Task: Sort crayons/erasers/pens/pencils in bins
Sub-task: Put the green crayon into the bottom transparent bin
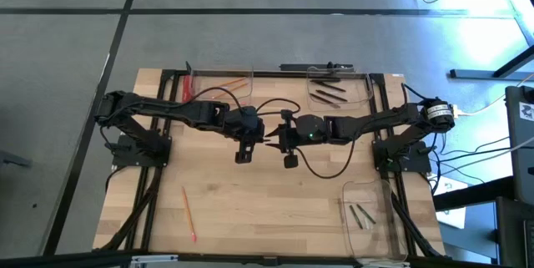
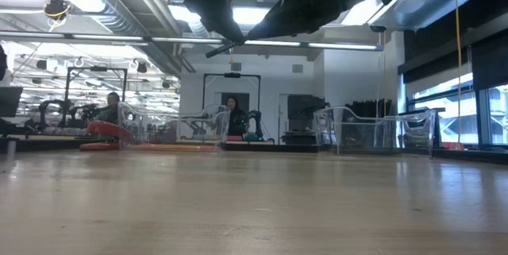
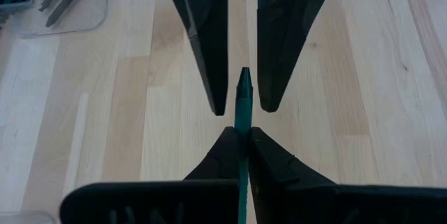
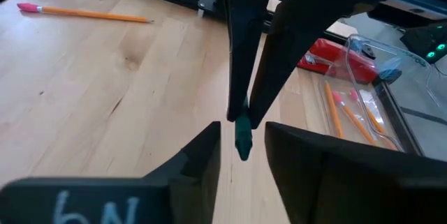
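In the middle of the table my two grippers meet tip to tip, well above the wood. My left gripper (image 3: pixel 242 132) (image 1: pixel 264 140) is shut on a green crayon (image 3: pixel 243 105). My right gripper (image 4: pixel 241 128) (image 1: pixel 274 140) is open, with one finger (image 3: pixel 213 56) on each side of the crayon's pointed end, apart from it. One orange pencil (image 1: pixel 189 214) lies flat on the near-left part of the table. The far-left bin (image 1: pixel 221 84) holds pencils, the far-right bin (image 1: pixel 338 91) holds black pens, and the near-right bin (image 1: pixel 371 218) holds a few sticks. My left gripper pinches the green crayon between its two fingertips (image 4: pixel 237 105), coming steeply down from the table's left. The crayon lies along the fingers and runs back between them. Its pointed end (image 3: pixel 244 77) juts out toward the right gripper. It is lifted clear of the table.
A red flat bar (image 1: pixel 188 84) stands by the far-left bin's left end. Black frame rails run along the table's left, right and far sides. Bare wood (image 1: pixel 267 193) lies under the grippers and across the near middle. People and other benches show in the room behind.
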`<state>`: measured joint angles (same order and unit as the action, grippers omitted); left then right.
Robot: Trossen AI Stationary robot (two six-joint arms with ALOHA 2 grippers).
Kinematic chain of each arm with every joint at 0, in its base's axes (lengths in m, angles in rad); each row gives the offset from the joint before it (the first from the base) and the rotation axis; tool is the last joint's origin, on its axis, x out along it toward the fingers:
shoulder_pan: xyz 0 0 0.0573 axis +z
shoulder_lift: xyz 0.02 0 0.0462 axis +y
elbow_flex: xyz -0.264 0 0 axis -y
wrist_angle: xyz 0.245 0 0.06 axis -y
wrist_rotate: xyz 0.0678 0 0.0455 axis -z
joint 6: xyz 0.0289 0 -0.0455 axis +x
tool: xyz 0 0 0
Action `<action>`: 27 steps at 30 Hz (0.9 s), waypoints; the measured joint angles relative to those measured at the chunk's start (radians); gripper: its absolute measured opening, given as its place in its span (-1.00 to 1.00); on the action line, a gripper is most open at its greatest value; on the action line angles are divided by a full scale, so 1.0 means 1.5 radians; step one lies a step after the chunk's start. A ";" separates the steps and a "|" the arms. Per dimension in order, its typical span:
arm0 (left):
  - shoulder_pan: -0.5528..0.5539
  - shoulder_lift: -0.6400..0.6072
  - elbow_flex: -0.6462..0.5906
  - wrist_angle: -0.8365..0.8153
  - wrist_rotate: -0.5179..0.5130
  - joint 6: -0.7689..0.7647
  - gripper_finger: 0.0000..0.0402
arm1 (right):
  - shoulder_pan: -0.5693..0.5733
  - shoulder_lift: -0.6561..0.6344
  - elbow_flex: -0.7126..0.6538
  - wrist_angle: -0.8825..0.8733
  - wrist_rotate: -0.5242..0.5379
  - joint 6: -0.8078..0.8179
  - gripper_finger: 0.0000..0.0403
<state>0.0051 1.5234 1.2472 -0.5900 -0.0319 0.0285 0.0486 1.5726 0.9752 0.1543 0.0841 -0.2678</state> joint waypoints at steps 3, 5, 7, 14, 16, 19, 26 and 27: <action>0.000 0.000 0.000 0.000 0.000 0.000 -1.00 | 0.000 0.000 0.000 0.000 0.001 -0.001 -0.53; 0.000 0.000 0.000 0.000 0.000 0.000 -1.00 | 0.000 0.000 0.000 0.000 0.001 0.000 -0.59; 0.000 0.000 0.000 0.000 0.000 0.000 -1.00 | 0.000 0.000 0.000 0.000 0.001 0.000 -0.66; 0.000 0.000 0.000 -0.001 -0.001 -0.002 -1.00 | 0.000 0.000 0.000 -0.001 0.001 0.000 -0.89; 0.000 0.000 0.000 -0.001 -0.001 -0.002 -1.00 | 0.000 0.000 0.000 -0.001 0.001 -0.001 -0.89; 0.000 0.000 0.000 0.000 -0.002 -0.002 -1.00 | 0.000 0.000 0.000 -0.001 0.001 0.000 -0.87; 0.000 0.000 0.000 0.000 -0.002 -0.030 -0.90 | 0.000 -0.001 0.000 -0.001 0.000 0.001 -0.88; 0.000 0.000 0.000 0.001 -0.002 -0.051 -0.88 | 0.000 -0.001 0.000 -0.001 -0.002 0.000 -0.88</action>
<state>0.0051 1.5234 1.2472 -0.5892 -0.0355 -0.0479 0.0486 1.5719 0.9752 0.1535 0.0808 -0.2672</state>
